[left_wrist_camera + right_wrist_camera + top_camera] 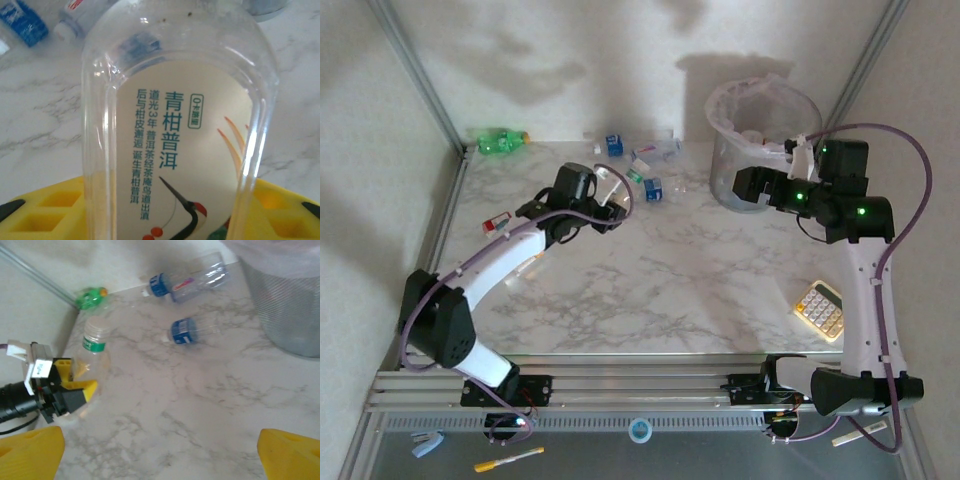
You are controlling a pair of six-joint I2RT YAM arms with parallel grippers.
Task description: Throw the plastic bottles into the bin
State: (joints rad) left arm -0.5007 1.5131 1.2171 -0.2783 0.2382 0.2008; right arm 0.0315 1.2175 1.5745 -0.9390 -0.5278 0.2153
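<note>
1. Tabletop of white-veined marble (700, 280) is carrying everything, with both arms reaching over it from the near edge.
2. Bin (728, 150) is standing at the far right of the tabletop, close to the back wall, with a whitish bag spilling over its rim. In the right wrist view its grey wall (285, 305) is rising at the upper right.
3. Left claw (603, 200) is reaching toward the far middle of the tabletop and is grasping the clear bottle (613, 182). Its yellow fingers (82, 387) are pressing on either side of the lower body.
4. Right claw (745, 188) is hovering just in front of the bin. It is released, with its yellow fingertips (30, 452) spreading wide apart and nothing sitting between them.
5. Clear bottle (94, 347) is sitting in the left claw, well to the left of the bin. Its pale cap is pointing upward at a slight tilt, with a green band under it. A cream label with printed characters and a crane drawing (175, 125) is facing the left wrist camera. Whether its base is touching the marble I cannot tell.
6. Green bottle (502, 141) is lying in the far left corner, against the back wall.
7. Long blue-label bottle (187, 282) is lying on its side near the back wall, between the clear bottle and the bin.
8. Short blue-label bottle (187, 330) is lying just in front of it, the two apart.
9. Calculator (819, 308) is lying near the right edge, beside the right arm.
</note>
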